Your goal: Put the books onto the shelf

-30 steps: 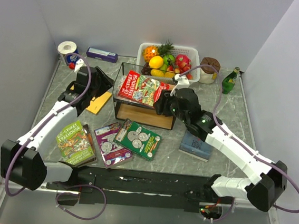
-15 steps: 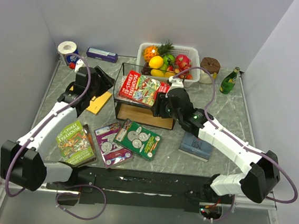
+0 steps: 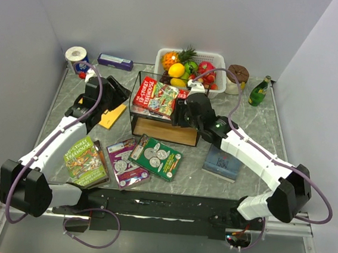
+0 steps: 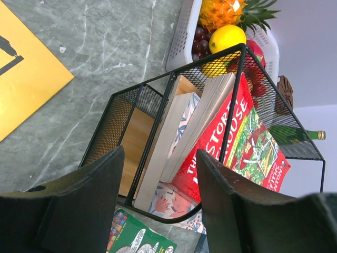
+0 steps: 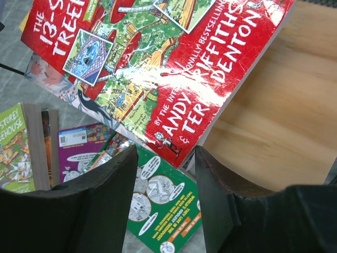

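A grey marbled table (image 3: 264, 132) carried the clutter. At its far edge stood a white plastic basket (image 3: 219, 57) heaped with fruit, a pineapple (image 3: 171, 58), a lemon (image 3: 176, 70) and a red dragon fruit (image 3: 206, 68) among them. Just right of the basket sat a brown-topped round item (image 3: 238, 77), and beyond it a green bottle (image 3: 259, 91) stood upright. In the far left corner stood a toilet paper roll (image 3: 76, 55), a small red thing (image 3: 82, 74) near it. A slim purple box (image 3: 115, 61) lay flat between roll and basket.
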You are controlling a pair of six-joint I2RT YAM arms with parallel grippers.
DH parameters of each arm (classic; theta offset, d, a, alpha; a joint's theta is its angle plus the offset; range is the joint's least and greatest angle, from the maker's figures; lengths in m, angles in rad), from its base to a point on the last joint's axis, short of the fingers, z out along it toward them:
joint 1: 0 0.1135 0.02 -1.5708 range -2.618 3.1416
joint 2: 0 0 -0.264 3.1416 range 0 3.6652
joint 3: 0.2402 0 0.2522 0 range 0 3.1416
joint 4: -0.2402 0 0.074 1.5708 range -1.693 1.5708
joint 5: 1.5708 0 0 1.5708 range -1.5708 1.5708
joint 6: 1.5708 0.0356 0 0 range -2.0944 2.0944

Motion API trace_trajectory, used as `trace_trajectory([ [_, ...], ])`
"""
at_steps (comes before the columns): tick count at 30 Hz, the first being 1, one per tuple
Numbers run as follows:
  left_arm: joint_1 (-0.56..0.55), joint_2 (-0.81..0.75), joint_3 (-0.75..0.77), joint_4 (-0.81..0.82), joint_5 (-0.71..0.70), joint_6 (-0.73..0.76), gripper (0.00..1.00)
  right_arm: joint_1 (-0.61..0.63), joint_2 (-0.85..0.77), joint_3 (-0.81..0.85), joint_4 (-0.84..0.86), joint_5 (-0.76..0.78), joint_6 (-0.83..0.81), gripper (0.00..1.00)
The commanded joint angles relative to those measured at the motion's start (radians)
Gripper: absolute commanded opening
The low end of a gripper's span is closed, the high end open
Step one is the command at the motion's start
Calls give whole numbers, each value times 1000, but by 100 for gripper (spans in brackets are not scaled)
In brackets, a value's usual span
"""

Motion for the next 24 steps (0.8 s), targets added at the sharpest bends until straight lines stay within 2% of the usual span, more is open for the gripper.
trace_trajectory([
  [1, -15, -15, 1, 30, 73, 18, 63, 4, 3, 62, -17, 69, -44, 58],
  [6, -14, -11, 3, 15, 51, 21, 63, 10, -75, 33, -3, 98, -64, 65],
  [9, -11, -4, 9, 3, 46, 18, 64, 48, -134, 21, 17, 84, -96, 64],
  [11, -7, -3, 7, 7, 54, 17, 63, 76, -166, 16, 53, 57, -137, 58],
  [14, -7, -6, -5, 16, 65, 11, 63, 132, -137, 48, 34, -15, -179, 42],
  [15, -7, -6, -8, 19, 68, 9, 63, 143, -122, 76, 29, -41, -191, 32],
  [17, -7, -9, -13, 25, 74, 4, 63, 180, -62, 99, 15, -34, -231, 19],
  [18, -7, -10, -14, 24, 77, 4, 63, 186, -42, 126, -8, -34, -243, 7],
  [20, -7, -14, -14, 22, 82, 8, 63, 199, 16, 149, -28, -28, -263, 0],
  [24, -7, -11, -13, 21, 97, 17, 64, 202, 98, 203, -66, -34, -291, 0],
])
